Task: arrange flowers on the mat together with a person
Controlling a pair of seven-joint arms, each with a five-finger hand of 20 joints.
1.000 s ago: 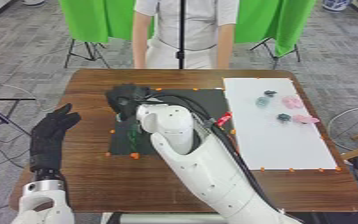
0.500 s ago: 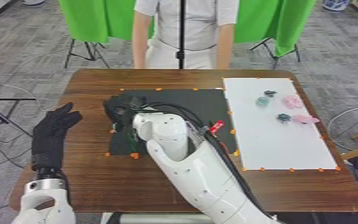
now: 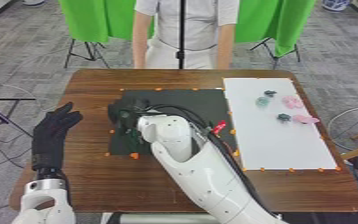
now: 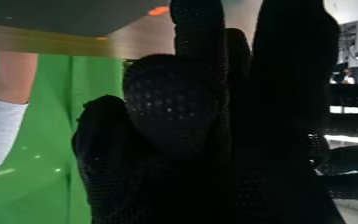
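Note:
Over the left part of the black mat [image 3: 206, 102] is my right hand [image 3: 127, 114], its wrist bent towards the left. In the right wrist view the same hand [image 4: 211, 125] has curled fingers; no flower can be made out against its glove. Something thin and dark green [image 3: 133, 143] lies on the mat just nearer than the hand, partly covered. On the white mat [image 3: 282, 147] lie two pink flowers [image 3: 293, 102], a pale teal one [image 3: 262, 101] and small dark green ones [image 3: 284, 117]. My left hand [image 3: 56, 125] is open over the table's left side.
Orange markers [image 3: 135, 156] line both mats on the brown table [image 3: 87, 182]. My right forearm crosses the black mat's near right part, beside a red tag [image 3: 219, 126]. Green cloth [image 3: 278, 25] hangs behind the table.
My right hand has moved down over the black mat's left part, and its forearm has shifted a little. The left hand and the flowers on the white mat look unchanged.

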